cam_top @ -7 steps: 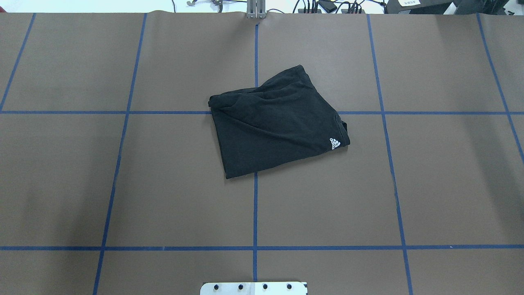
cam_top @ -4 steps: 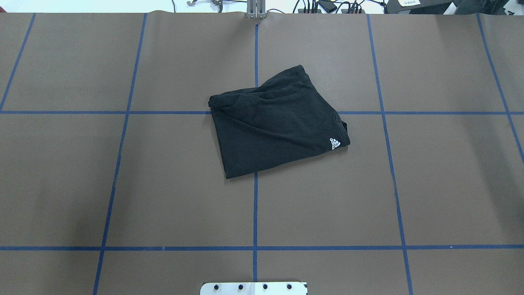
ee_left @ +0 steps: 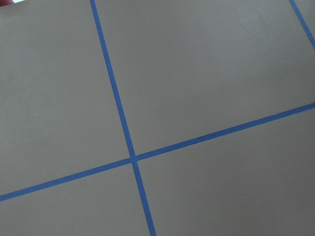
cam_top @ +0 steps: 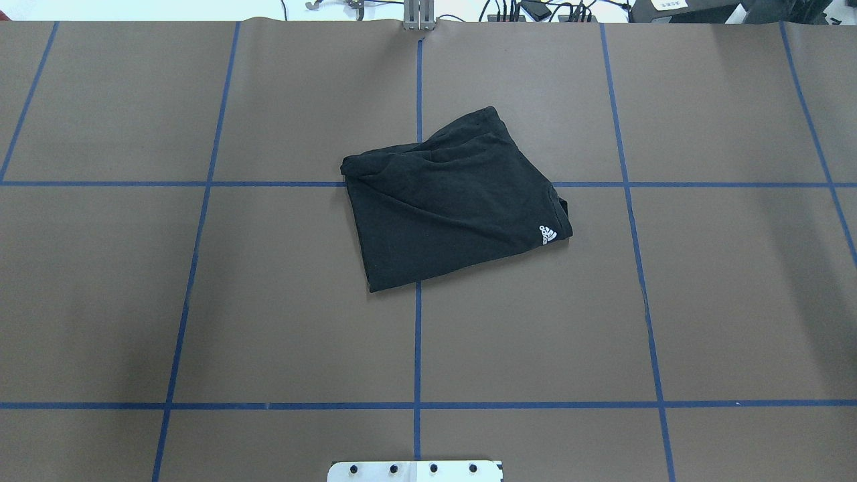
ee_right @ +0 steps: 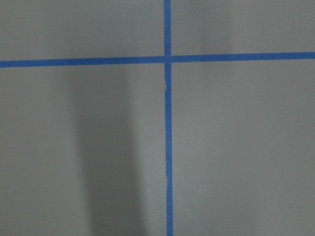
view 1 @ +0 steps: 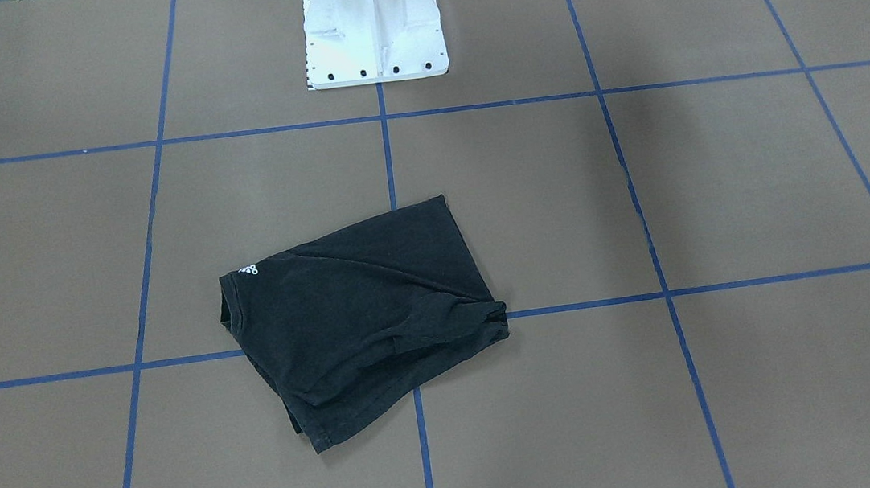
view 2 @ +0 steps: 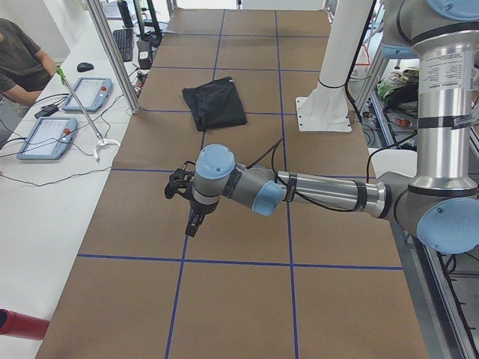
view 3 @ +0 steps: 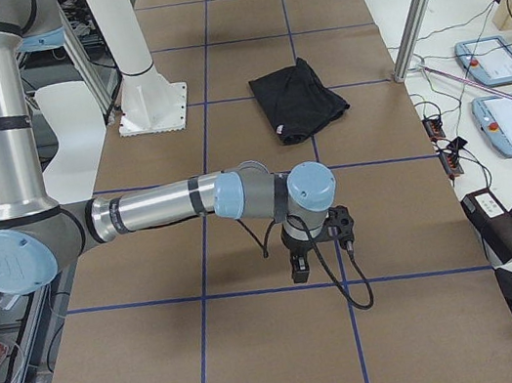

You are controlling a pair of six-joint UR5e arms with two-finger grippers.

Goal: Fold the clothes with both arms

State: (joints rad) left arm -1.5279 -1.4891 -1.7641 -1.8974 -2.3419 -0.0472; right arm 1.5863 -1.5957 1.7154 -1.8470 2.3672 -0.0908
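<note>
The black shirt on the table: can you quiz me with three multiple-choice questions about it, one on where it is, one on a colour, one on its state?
1. Where does the shirt lie?
A. Over a crossing of blue tape lines
B. Against the white base
C. Hanging off the table's edge

2. What colour is its logo?
A. Red
B. White
C. Yellow

3. What state is it in?
A. Spread out flat
B. Folded, lying free
C. Lifted by a pincer

Answers:
1 A: in the overhead view two lines run under it and would meet there.
2 B: it shows white against the black cloth.
3 B: its layers are doubled over, and the left pincer and right pincer are far from it.
</note>
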